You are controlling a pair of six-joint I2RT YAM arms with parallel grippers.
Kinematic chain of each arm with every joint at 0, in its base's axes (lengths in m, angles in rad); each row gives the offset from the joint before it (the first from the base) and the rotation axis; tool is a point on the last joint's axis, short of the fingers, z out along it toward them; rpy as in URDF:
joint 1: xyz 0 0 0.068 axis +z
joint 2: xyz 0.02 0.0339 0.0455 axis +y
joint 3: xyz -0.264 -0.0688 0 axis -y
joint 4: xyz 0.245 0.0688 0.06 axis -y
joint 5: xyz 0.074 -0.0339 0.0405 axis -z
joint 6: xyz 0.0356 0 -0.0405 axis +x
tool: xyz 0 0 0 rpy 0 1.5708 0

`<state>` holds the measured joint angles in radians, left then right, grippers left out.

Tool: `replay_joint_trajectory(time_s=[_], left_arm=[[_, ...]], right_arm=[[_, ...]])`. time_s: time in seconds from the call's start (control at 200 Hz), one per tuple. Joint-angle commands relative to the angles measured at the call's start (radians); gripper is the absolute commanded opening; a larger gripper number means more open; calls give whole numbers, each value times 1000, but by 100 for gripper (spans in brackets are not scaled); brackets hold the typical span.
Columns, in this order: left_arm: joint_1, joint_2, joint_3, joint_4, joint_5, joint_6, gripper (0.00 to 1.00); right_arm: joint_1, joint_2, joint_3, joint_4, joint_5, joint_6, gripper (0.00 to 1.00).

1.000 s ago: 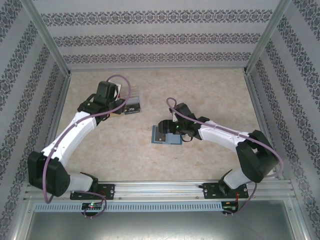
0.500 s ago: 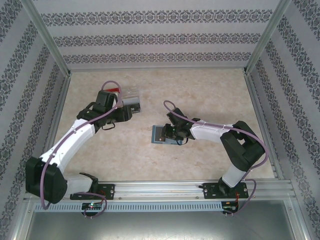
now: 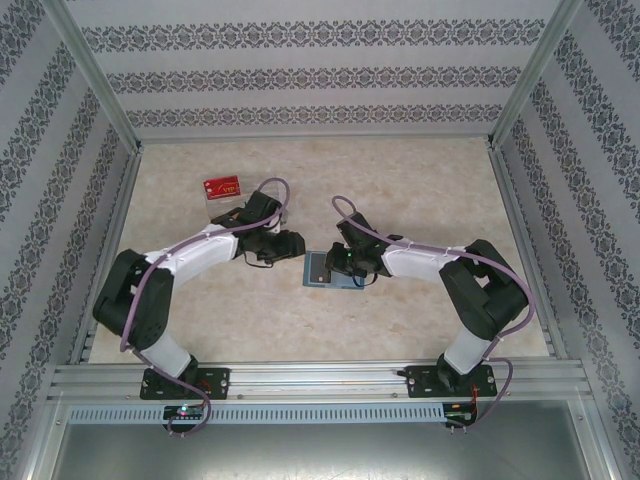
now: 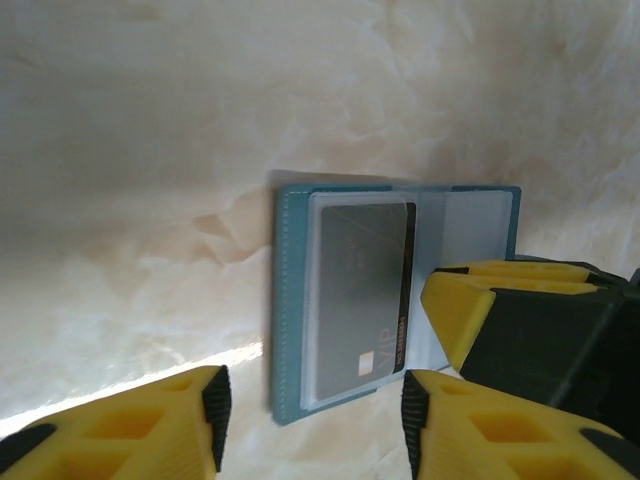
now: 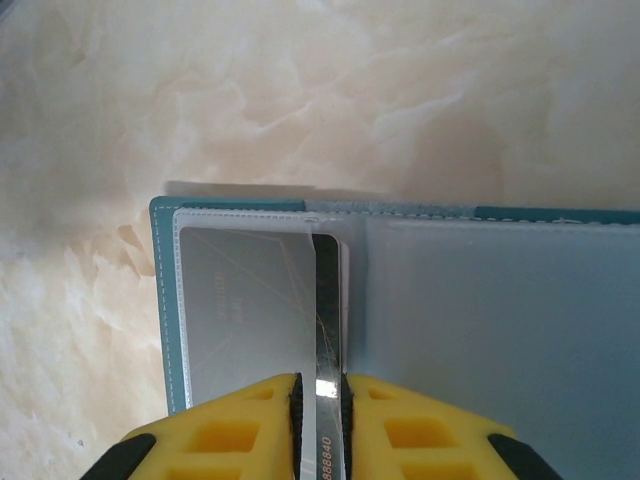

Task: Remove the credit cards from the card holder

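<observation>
right gripper [image 3: 346, 263] sits on the card holder [image 3: 314, 269], left gripper [image 3: 291, 245] beside.

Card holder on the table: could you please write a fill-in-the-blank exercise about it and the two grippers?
1. The card holder lies ____, not folded.
2. The right gripper is shut on the edge of a ____.
3. The left gripper is open and holds ____.
Missing words: open; card; nothing.
</observation>
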<state>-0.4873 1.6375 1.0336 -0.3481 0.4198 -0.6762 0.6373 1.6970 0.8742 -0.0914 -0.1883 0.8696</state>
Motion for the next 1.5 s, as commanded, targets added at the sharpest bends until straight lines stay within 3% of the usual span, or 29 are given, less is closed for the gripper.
replay_joint_trajectory(time_s=[0.0,0.32,0.5,0.939,1.494], left_arm=[[-28,42,34,102,19,-84,45],[-66,171,81,140,40,-132,31],[-68,221,117,61,14,-134,21],[-68,281,107,14,3,-111,18],[-68,307,56,35,-6,-115,11]], right_arm=[[-14,13,-23,29,-23,11,20],[-27,23,-41,81,-78,11,20],[-30,28,-48,86,-78,8,18],[-39,15,-81,92,-61,20,20],[-80,21,-142,286,-213,63,18]])
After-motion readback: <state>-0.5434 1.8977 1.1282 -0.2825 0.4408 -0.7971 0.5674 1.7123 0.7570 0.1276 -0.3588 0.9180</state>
